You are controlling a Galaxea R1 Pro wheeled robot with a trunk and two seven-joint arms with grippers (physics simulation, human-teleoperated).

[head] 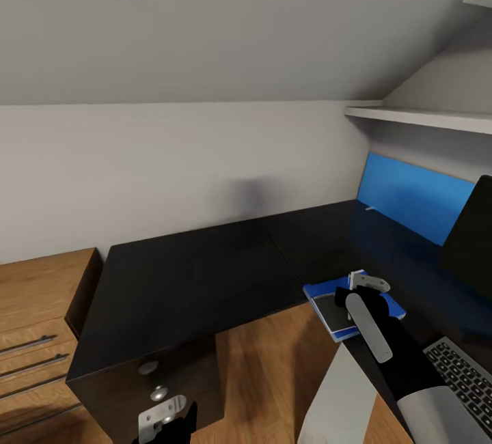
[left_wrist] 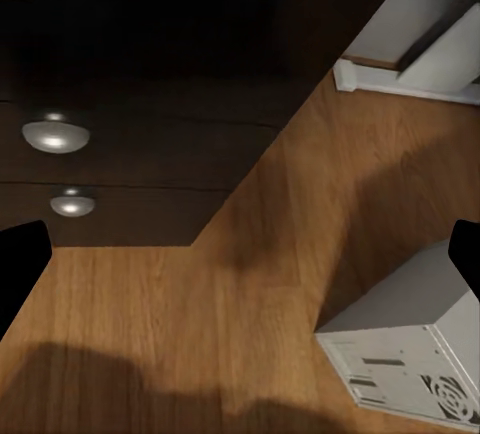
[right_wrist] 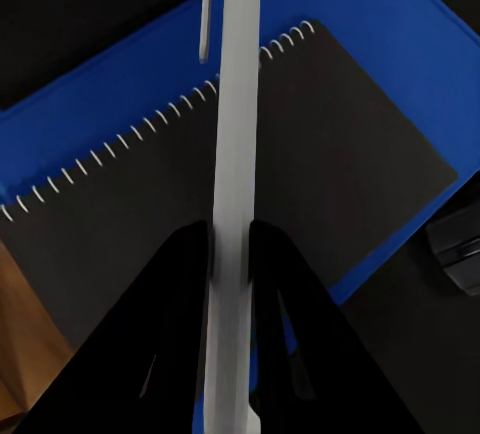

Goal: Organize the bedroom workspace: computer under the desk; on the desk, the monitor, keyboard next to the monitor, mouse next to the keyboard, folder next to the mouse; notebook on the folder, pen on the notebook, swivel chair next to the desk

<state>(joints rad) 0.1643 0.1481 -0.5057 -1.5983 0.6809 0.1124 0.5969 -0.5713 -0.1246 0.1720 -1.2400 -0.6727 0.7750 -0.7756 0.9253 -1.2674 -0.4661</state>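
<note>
— What do you get from the head camera?

— I'm looking down on the desk (head: 205,273), glossy black and L-shaped. The folder (head: 321,292) lies at its front edge with the notebook (head: 336,316) on top. My right gripper (head: 360,285) hangs over them, the pen (head: 369,328) held in its fingertips. The keyboard (head: 465,376) sits just right of that arm, the monitor (head: 471,239) beyond it. My left gripper (head: 164,423) is low, in front of the drawers (head: 154,379).

— And the left wrist?

— I see the two black fingertips (left_wrist: 20,264) far apart with nothing between them, above the wood floor (left_wrist: 200,334). The computer (left_wrist: 410,349) stands on that floor, apart from the desk's drawer front and its silver knobs (left_wrist: 56,135).

— Right wrist?

— My two fingers (right_wrist: 185,294) are pressed against the pen (right_wrist: 235,204) on both sides, gripping it. It's held over the spiral-bound notebook (right_wrist: 330,144), which rests squarely on the blue folder (right_wrist: 130,84). The mouse (right_wrist: 462,244) lies just beside the folder's edge.
</note>
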